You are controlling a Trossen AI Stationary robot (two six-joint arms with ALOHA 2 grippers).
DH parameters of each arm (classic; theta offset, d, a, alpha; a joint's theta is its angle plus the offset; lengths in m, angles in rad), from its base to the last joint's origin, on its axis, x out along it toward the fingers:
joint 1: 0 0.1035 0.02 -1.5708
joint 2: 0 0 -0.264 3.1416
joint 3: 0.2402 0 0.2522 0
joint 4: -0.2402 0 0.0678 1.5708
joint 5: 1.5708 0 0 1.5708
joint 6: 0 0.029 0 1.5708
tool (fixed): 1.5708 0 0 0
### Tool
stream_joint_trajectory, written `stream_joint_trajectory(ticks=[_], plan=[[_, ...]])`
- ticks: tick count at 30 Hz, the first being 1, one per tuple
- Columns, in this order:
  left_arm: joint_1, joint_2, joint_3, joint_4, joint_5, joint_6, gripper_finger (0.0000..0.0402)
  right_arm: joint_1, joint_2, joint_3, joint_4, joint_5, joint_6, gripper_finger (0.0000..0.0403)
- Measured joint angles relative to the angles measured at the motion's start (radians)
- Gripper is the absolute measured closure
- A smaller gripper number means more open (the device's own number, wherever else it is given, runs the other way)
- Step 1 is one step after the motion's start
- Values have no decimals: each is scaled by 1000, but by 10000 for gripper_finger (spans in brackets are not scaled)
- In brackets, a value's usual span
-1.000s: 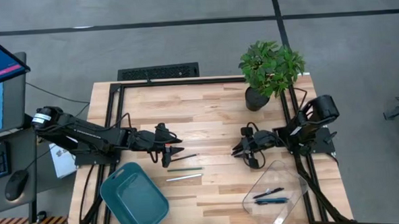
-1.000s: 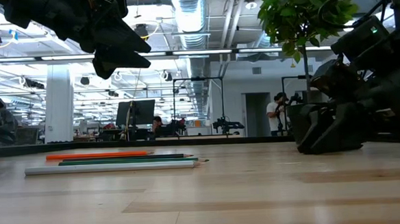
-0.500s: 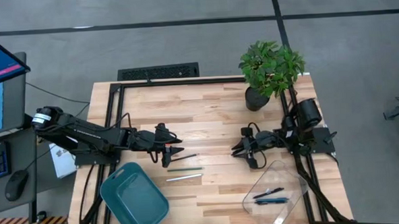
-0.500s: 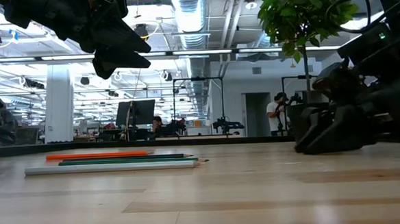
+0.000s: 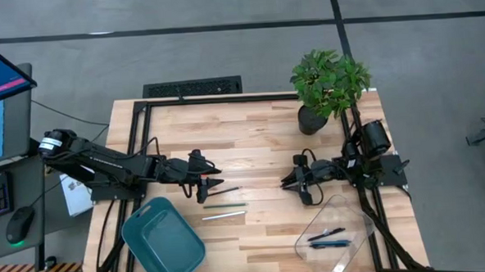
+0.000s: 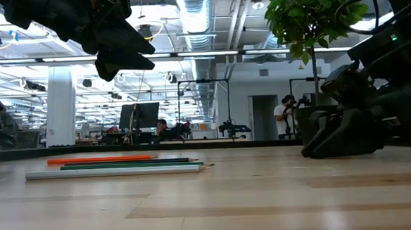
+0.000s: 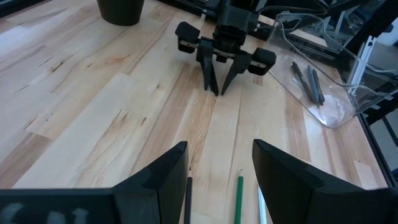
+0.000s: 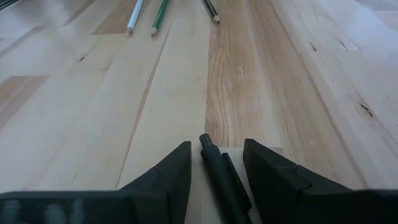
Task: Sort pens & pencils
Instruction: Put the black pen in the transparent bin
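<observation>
Three pencils lie side by side on the wooden table (image 5: 259, 143): a dark one (image 5: 226, 189), a green one (image 5: 225, 206) and a pale one (image 5: 223, 215). The low view also shows an orange pencil (image 6: 98, 159) behind them. My left gripper (image 5: 210, 185) hangs open above their left ends. My right gripper (image 5: 294, 183) is low at the table's right, open, with a black pen (image 8: 214, 165) lying on the wood between its fingers. Three more pens (image 5: 329, 239) lie in the clear container (image 5: 348, 213). My right gripper comes at the black pen slanting down from the table's right, its fingers (image 8: 165, 180) lying along the pen on either side of it. The pen lies flat on the table. I cannot tell whether a finger touches it.
A teal bin (image 5: 163, 242) stands at the near left. A potted plant (image 5: 329, 87) is at the far right corner. A black frame runs along the table's edges. Bare wood lies between the two grippers.
My right arm's rear part has swung in toward its gripper and sunk. The gripper itself has kept its place over the black pen. The pencils, the pen and my left arm have not moved.
</observation>
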Motion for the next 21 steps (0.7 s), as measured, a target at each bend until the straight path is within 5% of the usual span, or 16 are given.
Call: stream_joint_trajectory(ticks=[21], plan=[[0, 0, 0, 0, -1, 9, 230, 7, 0, 0, 0, -3, 10, 275]])
